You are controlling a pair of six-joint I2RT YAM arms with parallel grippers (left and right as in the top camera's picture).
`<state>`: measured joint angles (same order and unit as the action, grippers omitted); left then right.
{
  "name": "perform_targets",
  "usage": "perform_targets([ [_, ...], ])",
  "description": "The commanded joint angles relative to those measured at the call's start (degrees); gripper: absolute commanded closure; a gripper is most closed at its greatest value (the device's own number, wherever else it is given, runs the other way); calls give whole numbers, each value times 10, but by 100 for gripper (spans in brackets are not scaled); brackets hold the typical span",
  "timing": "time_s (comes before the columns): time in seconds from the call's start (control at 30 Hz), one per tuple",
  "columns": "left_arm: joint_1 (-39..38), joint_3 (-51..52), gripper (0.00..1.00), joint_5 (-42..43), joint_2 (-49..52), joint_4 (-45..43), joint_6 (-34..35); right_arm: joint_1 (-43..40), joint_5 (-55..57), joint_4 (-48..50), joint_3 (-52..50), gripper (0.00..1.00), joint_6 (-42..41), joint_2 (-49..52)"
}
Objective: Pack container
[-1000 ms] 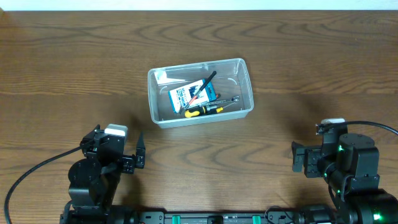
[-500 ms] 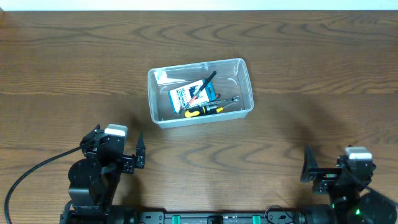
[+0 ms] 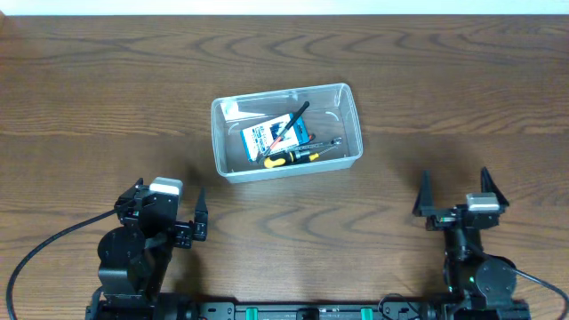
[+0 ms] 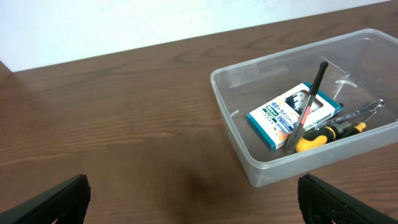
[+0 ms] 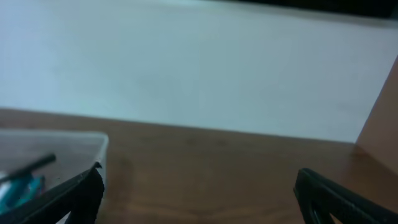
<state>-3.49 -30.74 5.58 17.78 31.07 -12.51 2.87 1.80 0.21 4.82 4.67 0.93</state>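
the right hand (image 3: 457, 191) has swung round since a second ago, well above the tabletop (image 3: 444, 80), spread and empty like the left hand (image 4: 196, 208), so packing looks done. one container (image 3: 284, 171) sits well ahead, between both hands, holding one blue-and-white box (image 3: 267, 135), one yellow-handled screwdriver (image 3: 286, 158), one black rod (image 3: 293, 120) and one silvery tool (image 3: 327, 145).

Both end effectors (image 4: 193, 186) (image 3: 458, 194) wide open

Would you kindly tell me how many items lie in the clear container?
4 in the container: blue-and-white box, black rod leaning across it, yellow-and-black screwdriver, silver tool beside that; more may hide beneath.
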Motion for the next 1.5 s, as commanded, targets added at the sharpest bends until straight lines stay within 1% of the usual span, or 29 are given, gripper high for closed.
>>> perform_targets([
  [0.0,-1,-1,2,-3,-2,0,-9,6,6,0,-25,1,21,-7],
  [0.07,-1,-1,2,-3,-2,0,-9,5,9,-17,-33,1,21,-7],
  [0.13,-1,-1,2,-3,-2,0,-9,5,10,-56,-39,1,20,-7],
  [0.17,-1,-1,2,-3,-2,0,-9,5,8,-57,-39,1,21,-7],
  [0.3,-1,-1,2,-3,-2,0,-9,4,10,-57,-40,1,22,-7],
  [0.43,-1,-1,2,-3,-2,0,-9,-2,9,-56,-40,1,-21,-7],
  [0.57,-1,-1,2,-3,-2,0,-9,-12,8,-55,-40,1,-21,-7],
  [1.33,-1,-1,2,-3,-2,0,-9,-12,8,-55,-40,1,-21,-7],
  [1.37,-1,-1,2,-10,-3,-1,-18,-12,8,-55,-40,1,-21,-7],
  [1.4,0,-1,2,-27,-4,2,-30,-12,8,-55,-40,1,-21,-7],
  [1.47,0,-1,2,-8,-8,28,-11,-12,8,-55,-40,1,-21,-7],
])
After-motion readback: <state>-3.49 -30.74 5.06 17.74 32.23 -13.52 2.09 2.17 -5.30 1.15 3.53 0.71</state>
